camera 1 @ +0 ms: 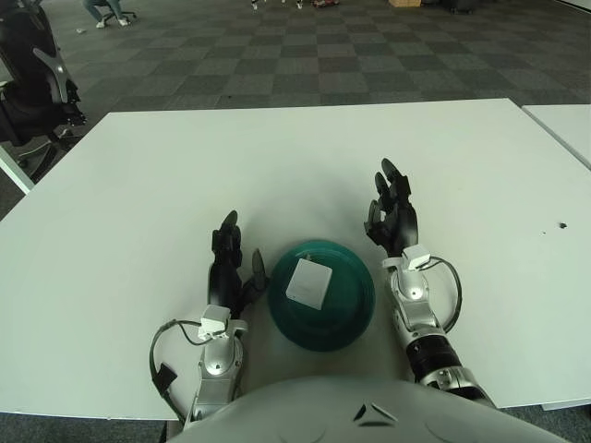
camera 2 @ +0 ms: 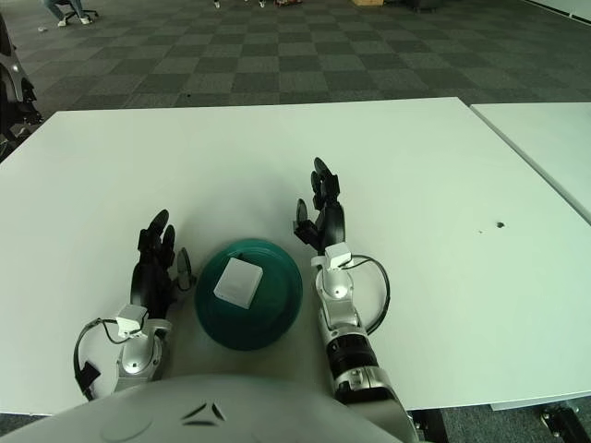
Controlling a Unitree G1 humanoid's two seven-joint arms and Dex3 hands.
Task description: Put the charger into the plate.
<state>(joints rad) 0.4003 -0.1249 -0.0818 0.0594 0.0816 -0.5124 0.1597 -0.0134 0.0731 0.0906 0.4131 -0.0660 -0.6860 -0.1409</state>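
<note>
A white square charger [camera 1: 307,282] lies flat inside the dark green plate [camera 1: 355,309] near the table's front edge. My left hand [camera 1: 233,261] shows just left of the plate, fingers spread, holding nothing. My right hand [camera 1: 391,210] shows just right of and slightly beyond the plate, fingers spread and pointing away from me, holding nothing. Neither hand touches the charger.
The white table [camera 1: 295,166] stretches far beyond the plate. A second white table [camera 1: 568,125] stands at the right. A black office chair [camera 1: 32,88] stands off the table's far left corner. A small dark speck [camera 1: 563,224] marks the table at the right.
</note>
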